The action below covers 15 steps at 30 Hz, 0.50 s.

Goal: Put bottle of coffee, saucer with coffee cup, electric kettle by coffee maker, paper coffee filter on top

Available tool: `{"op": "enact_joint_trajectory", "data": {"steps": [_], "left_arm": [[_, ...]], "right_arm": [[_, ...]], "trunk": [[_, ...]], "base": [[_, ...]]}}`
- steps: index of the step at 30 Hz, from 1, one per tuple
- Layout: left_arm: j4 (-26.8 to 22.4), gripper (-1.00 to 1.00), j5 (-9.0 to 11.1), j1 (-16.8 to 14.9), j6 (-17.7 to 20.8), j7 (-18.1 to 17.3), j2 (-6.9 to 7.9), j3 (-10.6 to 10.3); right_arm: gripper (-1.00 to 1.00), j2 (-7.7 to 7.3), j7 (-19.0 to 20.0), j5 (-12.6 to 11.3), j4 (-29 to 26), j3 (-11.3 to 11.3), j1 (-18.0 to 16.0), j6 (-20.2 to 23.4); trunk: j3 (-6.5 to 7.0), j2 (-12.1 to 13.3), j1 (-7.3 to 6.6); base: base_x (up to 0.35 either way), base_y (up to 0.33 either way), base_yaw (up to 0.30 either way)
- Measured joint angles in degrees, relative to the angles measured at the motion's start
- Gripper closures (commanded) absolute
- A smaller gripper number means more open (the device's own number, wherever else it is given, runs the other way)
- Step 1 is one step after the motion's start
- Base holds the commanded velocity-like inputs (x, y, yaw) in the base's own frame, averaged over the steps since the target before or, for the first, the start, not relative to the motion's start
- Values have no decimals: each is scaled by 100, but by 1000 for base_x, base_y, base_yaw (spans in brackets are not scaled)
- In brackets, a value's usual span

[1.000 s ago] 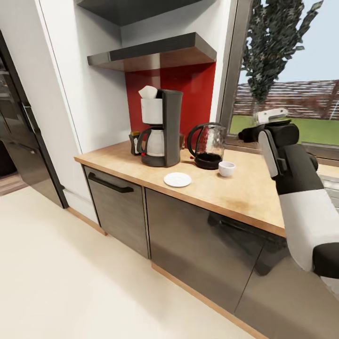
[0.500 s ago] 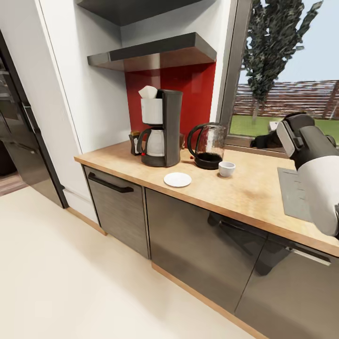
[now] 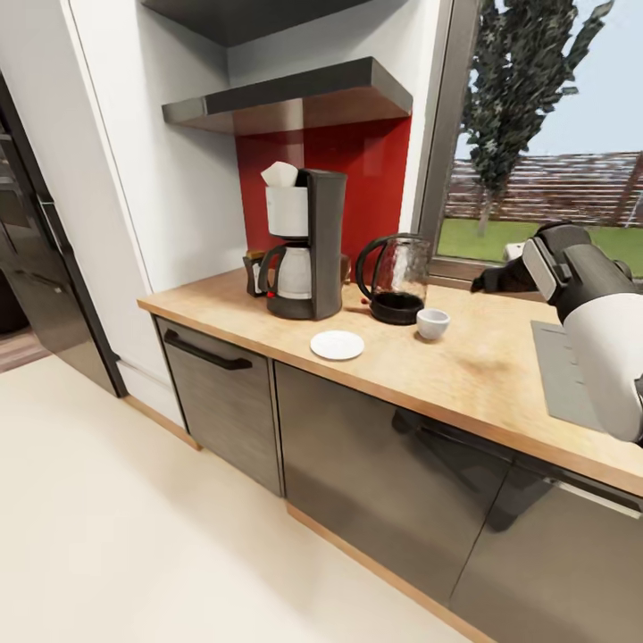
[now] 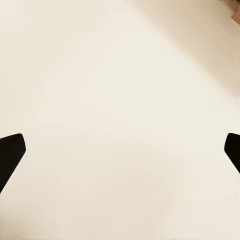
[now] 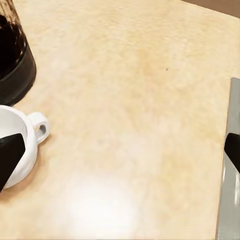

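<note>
A pale cream floor point(image 3: 134, 500) spreads across the foreground of the head view, meeting a run of dark grey cabinet fronts point(image 3: 375, 464) under a light wooden countertop point(image 3: 464, 375). At the right edge the robot's right arm point(image 3: 594, 321), white with dark joints, reaches over the counter beside a grey sink drainboard point(image 3: 558, 371); its gripper point(image 3: 496, 279) hangs above the wood, level with the window sill. In the right wrist view the two dark fingertips point(image 5: 9, 152) sit at opposite edges of the picture, wide apart and holding nothing, with the white coffee cup point(image 5: 20, 142) just by one of them, its handle turned toward the open counter. The left gripper point(image 4: 120, 155) is likewise spread, its fingertips point(image 4: 10, 155) far apart over bare cream floor.

On the counter, the white saucer point(image 3: 337, 345) lies nearest the front edge, bare. The cup point(image 3: 432, 322) stands apart from it, to the right and farther back, just in front of the glass kettle point(image 3: 395, 277) on its dark base. Left of the kettle stands the black coffee maker point(image 3: 308, 246) with its glass jug, a white paper filter point(image 3: 280, 174) poking from its top. A dark bottle point(image 3: 255, 271) is partly hidden behind the machine's left side. Behind them runs a red wall panel point(image 3: 371, 187) under a grey shelf point(image 3: 286, 98). A window point(image 3: 554, 134) to the right shows a tree and lawn; a black fridge point(image 3: 36, 259) stands at far left.
</note>
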Motion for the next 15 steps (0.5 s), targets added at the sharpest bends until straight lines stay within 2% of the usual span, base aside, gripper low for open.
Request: {"op": "enact_joint_trajectory", "data": {"steps": [7, 15], "left_arm": [[0, -100, 0, 0, 0, 0, 0, 1], [0, -100, 0, 0, 0, 0, 0, 1]], "right_arm": [[-100, 0, 9, -6, 57, 280, 0, -2], [-100, -9, 10, -8, 67, 338, 0, -3]], "trunk": [[0, 0, 1], [0, 0, 1]], "base": [[34, 3, 0], [101, 52, 0]]}}
